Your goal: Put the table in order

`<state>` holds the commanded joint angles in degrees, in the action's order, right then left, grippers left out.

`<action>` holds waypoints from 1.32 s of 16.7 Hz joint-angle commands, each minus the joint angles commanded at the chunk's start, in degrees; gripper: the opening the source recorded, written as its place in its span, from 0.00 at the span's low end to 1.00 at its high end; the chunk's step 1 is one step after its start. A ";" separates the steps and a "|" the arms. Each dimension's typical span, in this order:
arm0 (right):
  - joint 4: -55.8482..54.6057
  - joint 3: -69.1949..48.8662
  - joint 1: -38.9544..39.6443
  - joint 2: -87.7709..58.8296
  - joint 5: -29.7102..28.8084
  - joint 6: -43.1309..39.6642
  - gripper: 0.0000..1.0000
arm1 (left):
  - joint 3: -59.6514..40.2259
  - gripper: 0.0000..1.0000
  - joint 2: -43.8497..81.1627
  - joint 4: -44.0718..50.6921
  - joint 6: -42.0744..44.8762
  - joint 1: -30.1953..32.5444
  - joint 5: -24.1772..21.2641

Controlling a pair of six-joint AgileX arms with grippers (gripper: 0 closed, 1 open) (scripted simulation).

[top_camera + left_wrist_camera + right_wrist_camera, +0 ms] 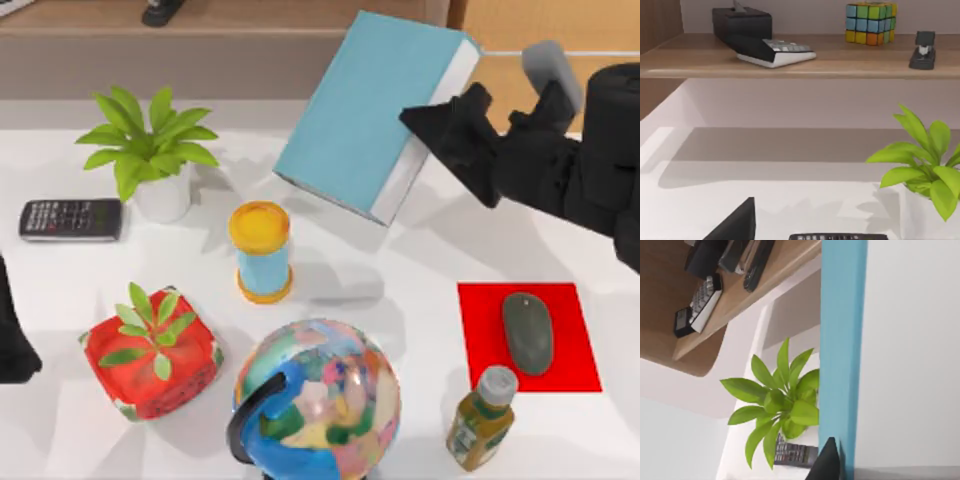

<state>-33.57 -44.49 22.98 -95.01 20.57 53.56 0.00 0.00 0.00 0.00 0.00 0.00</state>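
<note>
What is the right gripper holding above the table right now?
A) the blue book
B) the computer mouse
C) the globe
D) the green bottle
A: the right gripper is clamped on the blue book, lifted and tilted above the table.

bright even light, soft shadows on the table (400,290), slight blur throughout

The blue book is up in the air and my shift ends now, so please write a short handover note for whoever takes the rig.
Right gripper: shut on the blue book, held tilted above the back of the table.
Left arm: parked at the table's left edge.
Done: book lifted.
Left: place the book, probably on the wooden shelf; calculator, two plants, hourglass, globe, bottle, mouse on its red pad are not yet sorted.
</note>
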 joint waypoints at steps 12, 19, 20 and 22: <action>-4.35 4.57 -44.53 -1.00 10.75 25.71 0.00 | 0.00 1.00 0.00 0.00 0.00 0.00 0.00; -6.30 -6.41 -52.95 -12.05 6.26 29.59 0.00 | 0.00 1.00 0.00 0.00 0.00 0.00 0.00; -6.34 -7.02 -52.87 -12.89 6.00 29.65 0.00 | 0.00 1.00 0.00 0.00 0.00 0.00 0.00; -6.34 -7.04 -52.86 -12.91 5.99 29.65 0.00 | 0.00 1.00 0.00 0.00 0.00 0.00 0.00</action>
<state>-39.91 -51.54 -29.88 -107.92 26.57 83.22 0.00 0.00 0.00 0.00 0.00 0.00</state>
